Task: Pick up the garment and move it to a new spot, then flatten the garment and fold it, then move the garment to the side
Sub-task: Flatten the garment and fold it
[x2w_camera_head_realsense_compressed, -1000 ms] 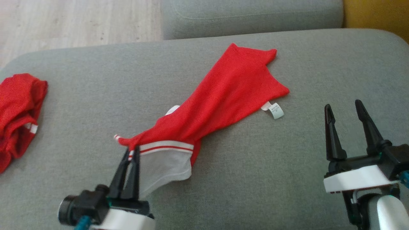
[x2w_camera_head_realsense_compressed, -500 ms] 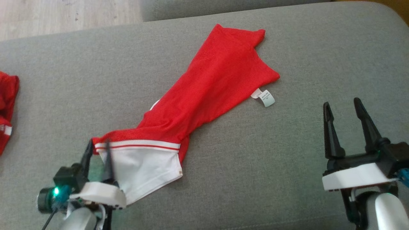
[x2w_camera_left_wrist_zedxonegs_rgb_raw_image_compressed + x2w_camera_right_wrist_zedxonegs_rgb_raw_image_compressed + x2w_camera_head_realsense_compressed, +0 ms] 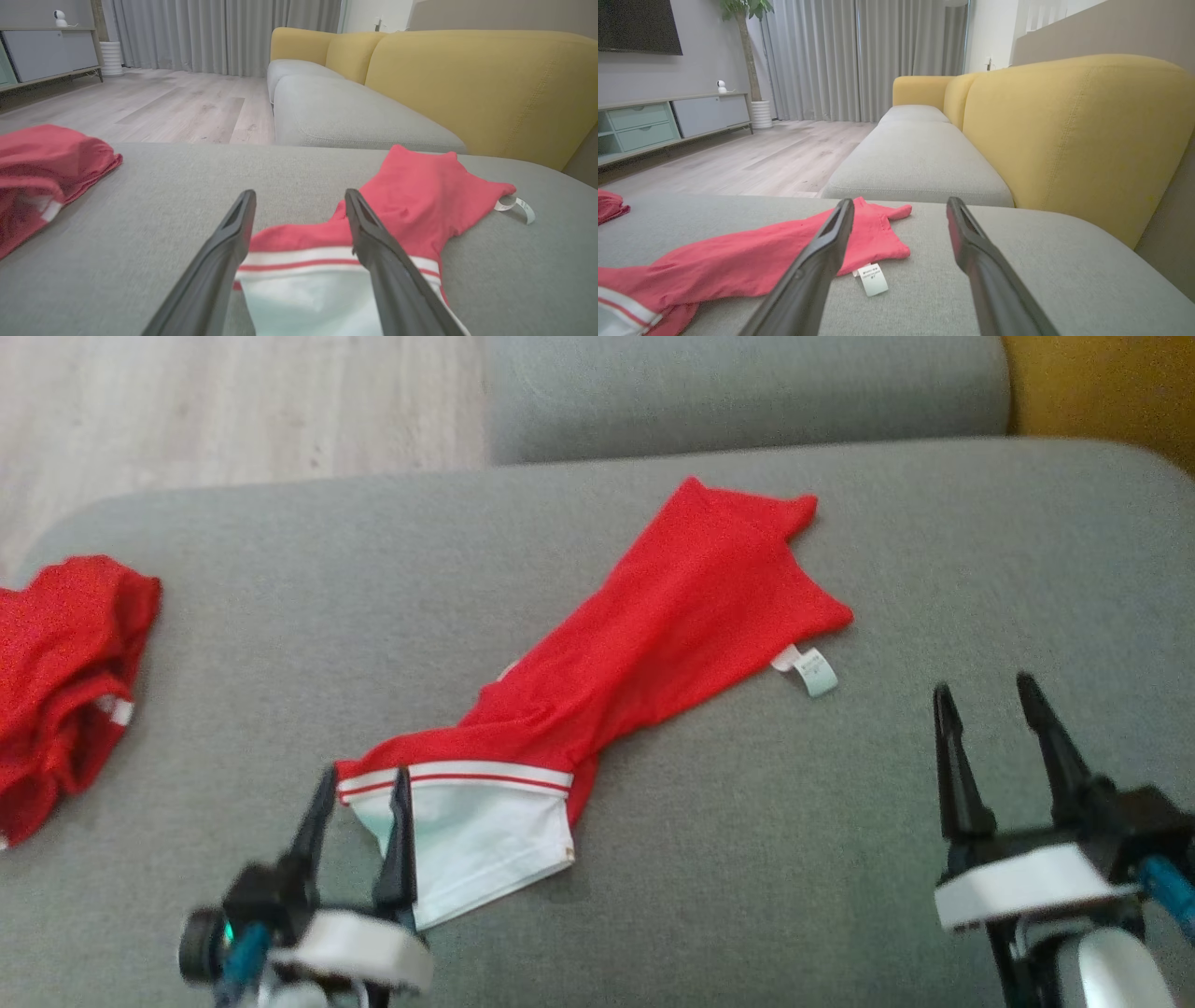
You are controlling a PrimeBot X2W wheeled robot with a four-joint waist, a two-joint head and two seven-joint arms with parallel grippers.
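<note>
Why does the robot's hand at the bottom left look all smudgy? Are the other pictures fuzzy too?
Head view: the left gripper and its white wrist are smeared, likely motion blur; the right gripper looks crisper. Left wrist view: the near fingers and the white hem of the garment are soft, too close to focus. Right wrist view: the label is sharp; no glare.

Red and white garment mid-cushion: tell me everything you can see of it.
The garment is thin red knit-looking cloth, lying limp and twisted in a long diagonal strip on the grey cushion, not flattened. Its far end fans out into two points, with a small pale label sticking out at the right edge. The near end shows a white panel edged by a white band with a red stripe. The open left pincer straddles that band's left corner; whether it touches is unclear.
</note>
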